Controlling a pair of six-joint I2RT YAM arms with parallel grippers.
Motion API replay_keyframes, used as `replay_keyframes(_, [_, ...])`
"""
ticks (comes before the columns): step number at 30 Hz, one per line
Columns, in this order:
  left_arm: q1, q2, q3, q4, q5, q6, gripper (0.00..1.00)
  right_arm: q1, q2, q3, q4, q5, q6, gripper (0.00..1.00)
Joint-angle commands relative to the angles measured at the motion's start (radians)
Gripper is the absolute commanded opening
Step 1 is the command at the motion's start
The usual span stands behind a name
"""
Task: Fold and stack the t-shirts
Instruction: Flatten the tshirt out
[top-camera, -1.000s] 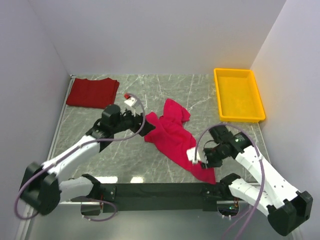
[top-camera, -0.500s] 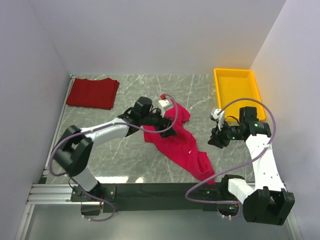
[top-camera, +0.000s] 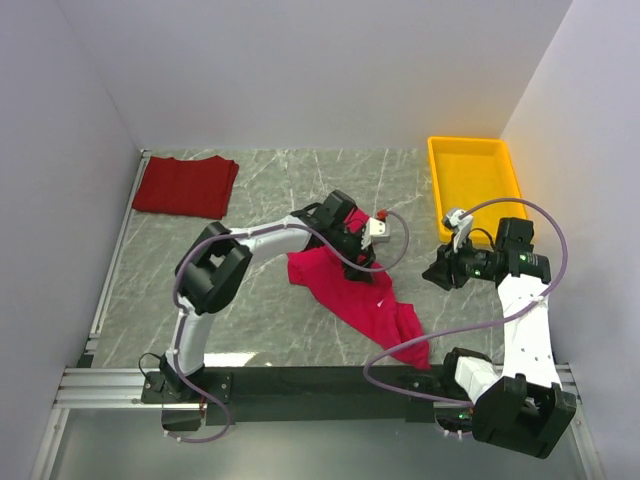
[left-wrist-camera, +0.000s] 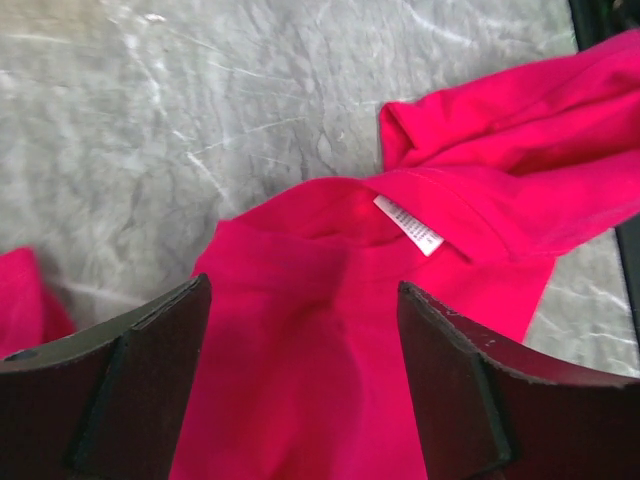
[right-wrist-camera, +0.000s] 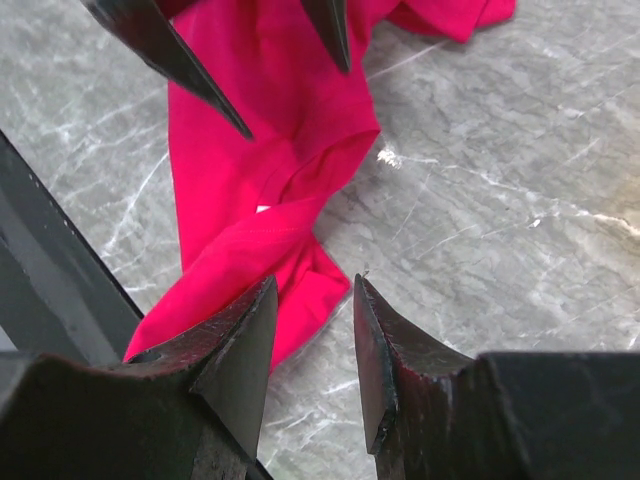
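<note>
The crimson-pink t-shirt (top-camera: 352, 290) lies crumpled in the middle of the marble table, its white neck tag (left-wrist-camera: 408, 224) showing. My left gripper (top-camera: 360, 258) reaches across from the left and hovers open just above it, the fingers (left-wrist-camera: 140, 370) straddling pink cloth (left-wrist-camera: 300, 330) without pinching it. My right gripper (top-camera: 438, 275) hangs open to the right of the shirt, off the cloth, with only marble and the shirt's near end (right-wrist-camera: 250, 250) beyond its fingers (right-wrist-camera: 385, 350). The darker brick-red t-shirt (top-camera: 186, 186) lies folded at the back left corner.
A yellow plastic tray (top-camera: 478, 232) stands at the back right, just behind my right arm. White walls close the table on three sides. The black rail (top-camera: 320, 382) with both arm bases runs along the near edge.
My left arm has swung right from the table's left half to above the pink shirt. My right gripper has left the shirt's near end and moved up and toward the far side of the table.
</note>
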Motion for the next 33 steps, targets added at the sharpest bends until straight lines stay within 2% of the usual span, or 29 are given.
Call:
replay_keyframes(1, [-0.013,0.045,0.075,-0.079,0.019,0.086,0.79,-0.017,-0.003,0.006,0.045,-0.046,0.025,0.44])
replay_keyframes(4, [-0.027,0.058,0.061,-0.048,-0.02,0.069,0.77,-0.025,0.0,0.008,0.041,-0.061,0.025,0.44])
replay_keyframes(8, [-0.053,0.087,0.05,-0.004,-0.195,0.038,0.72,-0.027,0.003,0.009,0.035,-0.082,0.023,0.44])
replay_keyframes(11, [-0.068,0.098,0.044,0.056,-0.301,-0.008,0.61,-0.028,0.009,0.017,0.022,-0.096,0.013,0.44])
replay_keyframes(12, [-0.073,0.099,0.049,0.067,-0.315,-0.023,0.49,-0.028,0.011,0.017,0.021,-0.098,0.013,0.44])
replay_keyframes(14, [-0.075,0.105,0.062,0.072,-0.344,-0.046,0.34,-0.028,0.008,0.017,0.019,-0.099,0.011,0.44])
replay_keyframes(15, [-0.076,0.101,0.063,0.073,-0.364,-0.06,0.16,-0.028,0.006,0.017,0.019,-0.099,0.013,0.44])
replay_keyframes(17, [-0.076,0.081,0.053,0.09,-0.376,-0.075,0.01,-0.03,0.003,0.016,0.021,-0.098,0.014,0.44])
replay_keyframes(19, [-0.075,0.026,0.029,0.128,-0.392,-0.118,0.01,-0.03,0.002,0.014,0.025,-0.087,0.019,0.44])
replay_keyframes(26, [-0.006,-0.212,-0.069,0.234,-0.41,-0.422,0.01,-0.022,0.032,0.019,0.009,-0.007,-0.02,0.47])
replay_keyframes(29, [0.016,-0.299,-0.12,0.254,-0.422,-0.55,0.01,0.035,0.09,0.048,-0.059,0.022,-0.061,0.53])
replay_keyframes(30, [0.022,-0.327,-0.131,0.25,-0.433,-0.572,0.01,0.097,0.118,0.052,-0.071,0.037,-0.055,0.54])
replay_keyframes(32, [0.039,-0.344,-0.131,0.228,-0.456,-0.615,0.01,0.16,0.133,0.055,-0.042,0.1,-0.011,0.62])
replay_keyframes(33, [0.044,-0.352,-0.135,0.219,-0.465,-0.624,0.01,0.192,0.129,0.054,-0.016,0.118,0.017,0.63])
